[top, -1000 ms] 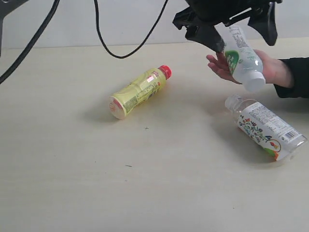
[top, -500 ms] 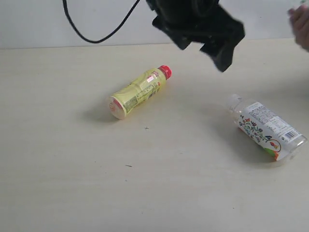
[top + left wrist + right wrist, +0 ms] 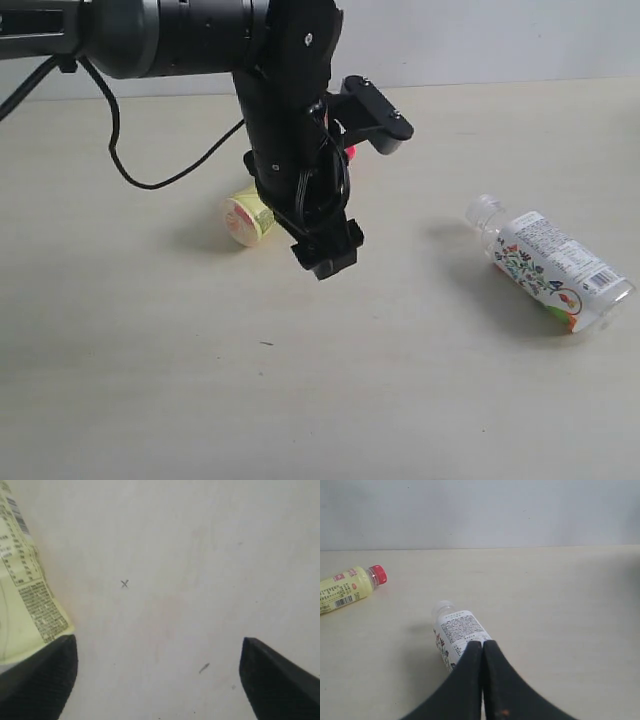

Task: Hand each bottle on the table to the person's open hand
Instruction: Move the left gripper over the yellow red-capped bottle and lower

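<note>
Left tool (image 3: 157,645): spread wide, empty, over tabletop (image 3: 150,380), yellow bottle (image 3: 243,216) just beside one finger.
Right tool (image 3: 482,645): pinched closed, empty, pointing toward floral-label bottle (image 3: 550,268).
Bottles: both lying flat on tabletop, well apart, yellow one partly hidden behind left arm.

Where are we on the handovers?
Done: the green-label bottle went to the hand a second ago. In hand: left claw, open, hangs by the yellow bottle, no grip yet. Left: that one and the floral bottle, both lying on the table.
</note>
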`<action>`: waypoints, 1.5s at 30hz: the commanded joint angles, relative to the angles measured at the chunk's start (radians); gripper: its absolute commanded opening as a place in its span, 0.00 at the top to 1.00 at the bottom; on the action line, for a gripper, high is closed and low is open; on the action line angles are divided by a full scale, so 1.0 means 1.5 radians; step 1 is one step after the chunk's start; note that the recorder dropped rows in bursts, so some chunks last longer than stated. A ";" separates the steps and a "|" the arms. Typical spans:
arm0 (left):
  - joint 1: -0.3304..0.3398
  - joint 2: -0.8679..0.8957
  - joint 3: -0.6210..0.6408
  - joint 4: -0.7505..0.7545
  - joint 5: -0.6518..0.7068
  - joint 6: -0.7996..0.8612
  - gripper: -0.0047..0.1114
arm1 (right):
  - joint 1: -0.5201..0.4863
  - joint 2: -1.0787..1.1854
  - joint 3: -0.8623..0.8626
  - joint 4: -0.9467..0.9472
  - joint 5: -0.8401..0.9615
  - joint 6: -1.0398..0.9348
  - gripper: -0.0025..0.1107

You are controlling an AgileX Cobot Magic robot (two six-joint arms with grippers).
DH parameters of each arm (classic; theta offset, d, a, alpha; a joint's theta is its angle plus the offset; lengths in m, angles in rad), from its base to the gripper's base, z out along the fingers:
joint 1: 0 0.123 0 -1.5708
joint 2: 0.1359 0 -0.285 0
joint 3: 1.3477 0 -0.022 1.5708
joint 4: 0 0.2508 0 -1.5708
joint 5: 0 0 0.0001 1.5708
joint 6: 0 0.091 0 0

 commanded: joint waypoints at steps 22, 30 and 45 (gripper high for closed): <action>-0.002 -0.034 -0.012 0.004 -0.040 -0.016 0.24 | 0.002 -0.004 0.003 0.002 -0.005 -0.001 0.98; -0.001 -0.035 -0.012 0.004 -0.062 0.000 0.24 | 0.002 -0.004 0.003 0.002 -0.005 -0.001 0.98; 0.013 -0.038 -0.012 0.003 -0.136 -0.057 0.24 | 0.002 -0.004 0.003 0.002 -0.005 -0.001 0.98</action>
